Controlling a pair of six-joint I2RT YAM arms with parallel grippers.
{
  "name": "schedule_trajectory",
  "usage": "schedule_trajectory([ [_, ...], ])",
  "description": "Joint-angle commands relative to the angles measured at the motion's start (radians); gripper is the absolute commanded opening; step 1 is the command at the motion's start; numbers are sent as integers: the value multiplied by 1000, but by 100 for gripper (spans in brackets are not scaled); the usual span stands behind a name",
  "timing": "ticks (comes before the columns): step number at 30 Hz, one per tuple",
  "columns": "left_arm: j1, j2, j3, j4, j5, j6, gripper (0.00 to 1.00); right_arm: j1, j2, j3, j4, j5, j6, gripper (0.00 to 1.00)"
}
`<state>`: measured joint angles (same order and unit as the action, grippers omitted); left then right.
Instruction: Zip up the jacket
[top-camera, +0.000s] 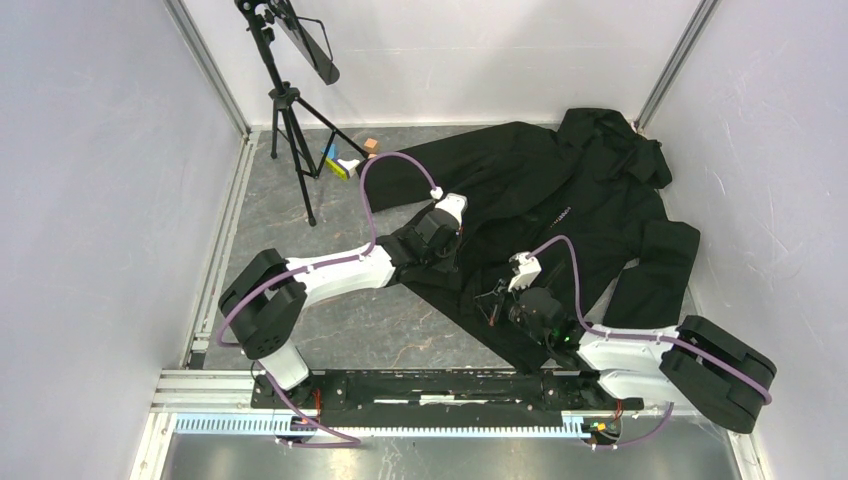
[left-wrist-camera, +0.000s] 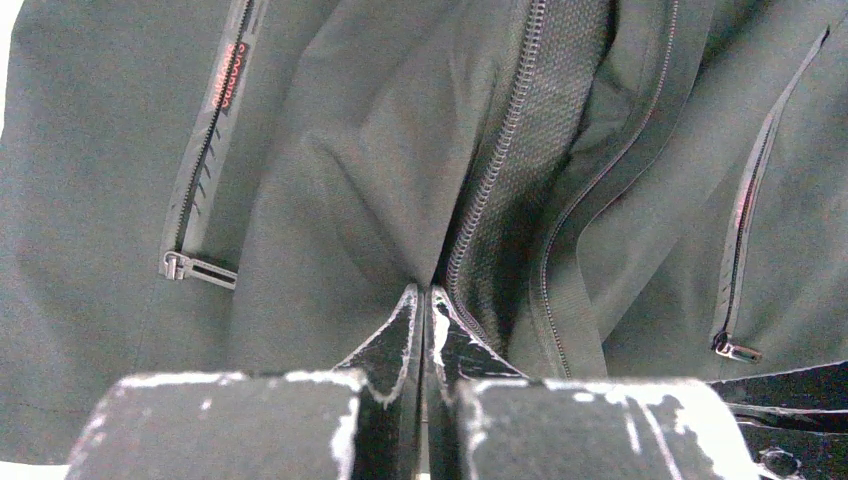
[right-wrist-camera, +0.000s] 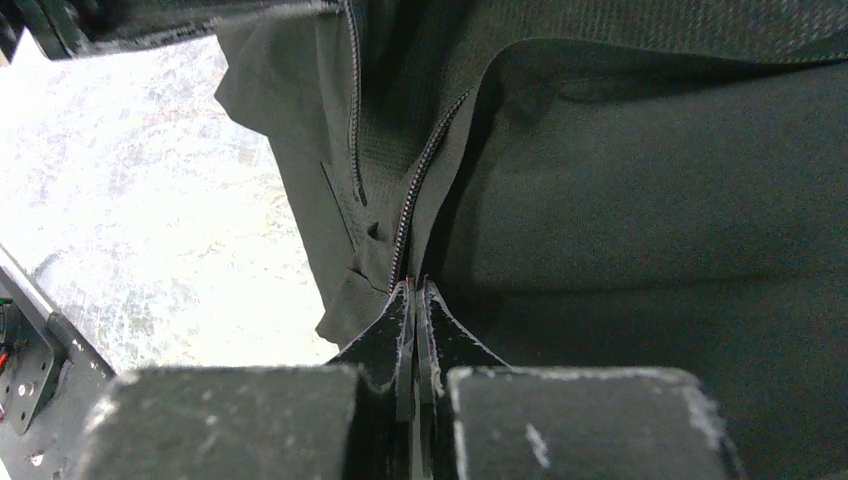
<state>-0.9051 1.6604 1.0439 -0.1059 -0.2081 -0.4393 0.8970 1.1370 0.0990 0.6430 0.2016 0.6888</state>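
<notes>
The black jacket (top-camera: 560, 190) lies spread on the grey table, hood at the far right, front open. My left gripper (top-camera: 447, 250) rests on its left front panel. In the left wrist view its jaws (left-wrist-camera: 422, 295) are shut, tips pinching a fabric fold beside the front zipper teeth (left-wrist-camera: 500, 150). My right gripper (top-camera: 489, 300) is at the jacket's near hem. In the right wrist view its jaws (right-wrist-camera: 412, 287) are shut on the lower end of the front zipper edge (right-wrist-camera: 420, 180). The zipper slider is not visible.
A pocket zip pull (left-wrist-camera: 190, 266) lies left of the left jaws and another (left-wrist-camera: 735, 350) to their right. A black tripod (top-camera: 290, 110) and small coloured blocks (top-camera: 345, 160) stand at the far left. Bare table (right-wrist-camera: 130, 200) shows left of the hem.
</notes>
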Motion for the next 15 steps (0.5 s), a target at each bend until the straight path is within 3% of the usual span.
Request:
schedule_trajectory([
  [1,-3,-23,29,1,25,-49,2,5,-27,26,63,65,-44,0],
  [3,1,-29,35,-21,99,-62,4,6,-63,13,60,67,-63,0],
  [4,2,-38,42,-41,117,-66,9,5,-79,7,56,65,-73,0],
  [7,2,-116,22,-69,145,-72,44,5,-127,16,9,46,-98,0],
  [10,2,-218,-28,-53,188,-93,71,5,-175,18,-13,-3,-115,0],
  [12,4,-258,-57,-27,254,-123,77,5,-198,16,-17,-47,-134,0],
  [15,5,-251,-57,-13,309,-202,71,4,-224,5,-16,-97,-163,0],
])
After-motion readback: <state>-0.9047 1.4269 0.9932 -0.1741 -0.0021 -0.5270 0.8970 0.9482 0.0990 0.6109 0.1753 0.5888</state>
